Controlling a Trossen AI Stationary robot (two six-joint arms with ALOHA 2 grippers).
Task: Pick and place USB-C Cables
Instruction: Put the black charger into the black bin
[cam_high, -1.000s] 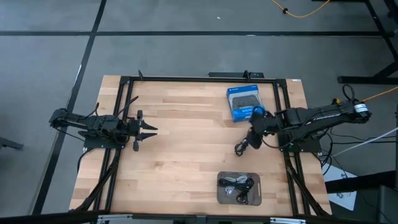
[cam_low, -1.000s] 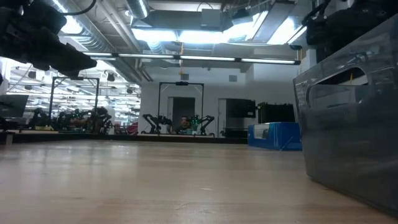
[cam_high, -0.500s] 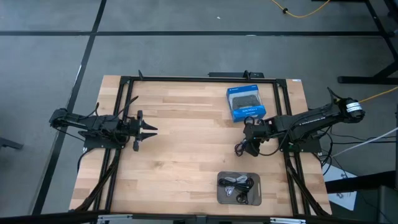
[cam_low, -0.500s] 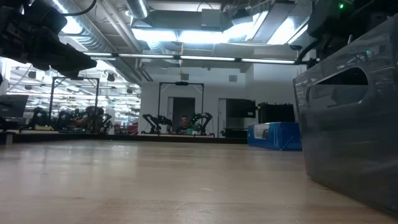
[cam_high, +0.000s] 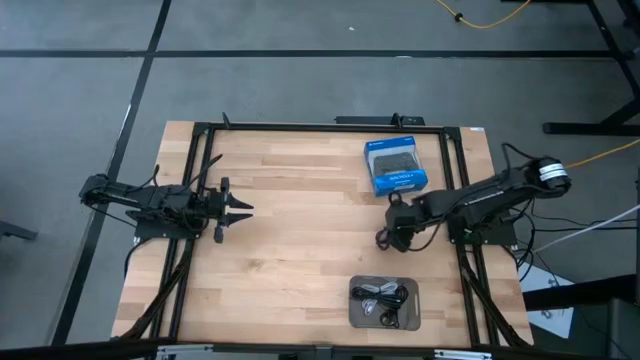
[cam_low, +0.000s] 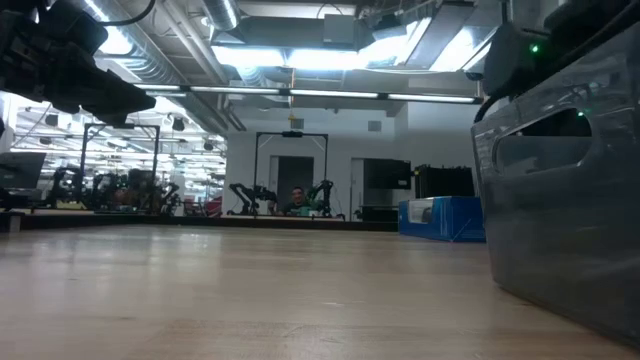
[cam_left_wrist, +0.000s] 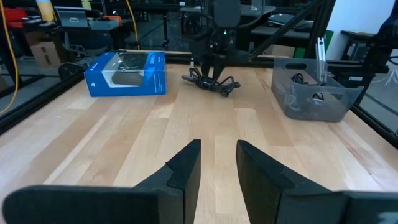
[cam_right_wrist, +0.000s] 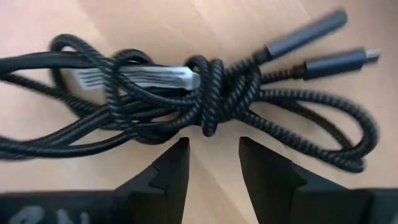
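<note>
USB-C Cables are what we are moving, and one black braided bundle (cam_right_wrist: 205, 99) lies loose on the wood just in front of the blue box (cam_high: 395, 166), on the side facing the clear bin (cam_high: 384, 302). Over the last second our right gripper (cam_high: 395, 232) has come down low over this bundle. In its wrist view the knotted middle sits right ahead of the two fingers (cam_right_wrist: 171, 171), which stand a little apart and hold nothing. We judge this to be the final approach for a pick: the jaws are lined up on the knot but not yet closed around it.

Several cables already lie in the clear bin, well apart from the blue box near the table's front edge, so the bin looks like the drop point. Our left gripper (cam_left_wrist: 217, 168) waits far across the table from the blue box, jaws slightly parted and empty.
</note>
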